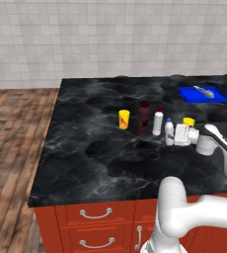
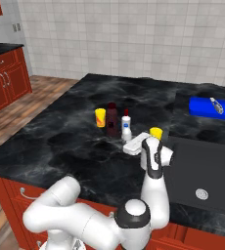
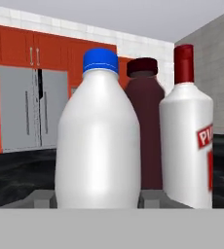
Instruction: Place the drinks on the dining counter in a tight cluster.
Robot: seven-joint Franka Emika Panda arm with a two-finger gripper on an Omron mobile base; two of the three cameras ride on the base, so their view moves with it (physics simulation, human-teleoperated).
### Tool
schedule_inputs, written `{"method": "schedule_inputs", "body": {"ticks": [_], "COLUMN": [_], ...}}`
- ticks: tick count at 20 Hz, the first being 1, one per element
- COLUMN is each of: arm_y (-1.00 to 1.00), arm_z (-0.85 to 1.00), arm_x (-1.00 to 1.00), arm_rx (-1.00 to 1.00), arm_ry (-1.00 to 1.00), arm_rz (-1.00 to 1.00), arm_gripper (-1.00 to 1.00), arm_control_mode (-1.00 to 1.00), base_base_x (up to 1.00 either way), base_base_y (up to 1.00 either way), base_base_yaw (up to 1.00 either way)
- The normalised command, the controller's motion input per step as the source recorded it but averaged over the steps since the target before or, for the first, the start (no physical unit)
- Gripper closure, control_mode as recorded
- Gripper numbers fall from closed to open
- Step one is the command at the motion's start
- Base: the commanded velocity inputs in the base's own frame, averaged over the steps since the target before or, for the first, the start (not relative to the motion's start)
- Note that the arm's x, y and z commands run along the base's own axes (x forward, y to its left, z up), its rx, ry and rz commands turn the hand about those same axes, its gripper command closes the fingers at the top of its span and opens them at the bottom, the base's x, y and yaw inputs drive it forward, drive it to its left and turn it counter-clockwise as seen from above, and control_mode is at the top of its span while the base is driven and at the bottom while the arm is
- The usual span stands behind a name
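Five drinks stand near together on the table (image 1: 86,163); the tool (image 1: 173,134) is clamped on the blue-capped bottle (image 3: 97,141), seemingly to tighten the cluster.

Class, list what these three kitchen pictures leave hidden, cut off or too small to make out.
- Label on the white red-capped bottle: hand view, cut by the right edge.
- Blue-capped bottle: right base view, lower part behind the gripper.
- Object on the blue tray: left base view, too small to identify.
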Motion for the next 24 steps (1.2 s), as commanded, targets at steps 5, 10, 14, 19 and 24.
{"method": "schedule_inputs", "body": {"ticks": [5, 10, 14, 19, 24], "arm_y": [-0.13, -0.05, 0.02, 0.01, 0.21], "arm_z": [-0.13, -0.21, -0.27, -0.17, -0.24], "arm_x": [0.18, -0.01, -0.07, -0.05, -0.10], "arm_rx": [0.00, 0.00, -0.01, 0.00, -0.03], "arm_ry": [-0.01, -0.05, -0.08, -0.08, -0.03], "arm_rz": [0.03, 0.03, 0.00, 0.00, -0.01], "arm_gripper": [1.00, 1.00, 1.00, 1.00, 1.00], "arm_control_mode": [-1.00, -1.00, -1.00, -1.00, -1.00], "base_base_x": [0.00, 0.00, 0.00, 0.00, 0.00], "base_base_y": [0.00, 0.00, 0.00, 0.00, 0.00], "base_base_yaw": [0.00, 0.00, 0.00, 0.00, 0.00]}}
